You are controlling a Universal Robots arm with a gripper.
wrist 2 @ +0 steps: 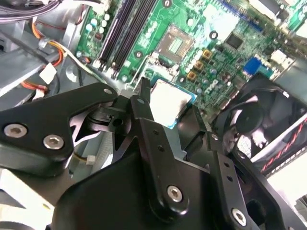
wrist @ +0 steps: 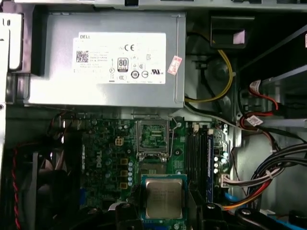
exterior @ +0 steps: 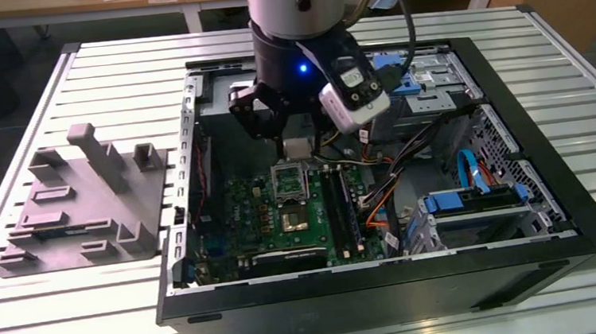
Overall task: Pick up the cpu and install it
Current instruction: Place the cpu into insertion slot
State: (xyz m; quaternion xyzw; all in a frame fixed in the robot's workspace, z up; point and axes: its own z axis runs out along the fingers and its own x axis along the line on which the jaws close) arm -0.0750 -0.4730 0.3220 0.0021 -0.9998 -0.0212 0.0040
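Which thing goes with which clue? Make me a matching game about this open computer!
Things:
1. chip
2. circuit board
3. plastic tray
4. metal box

Clues:
A. green, lying inside the computer case
B. grey, on the table outside the case
C. has a white label on it
D. silvery, held by the gripper

Pairs: 1-D, 2-A, 3-B, 4-C
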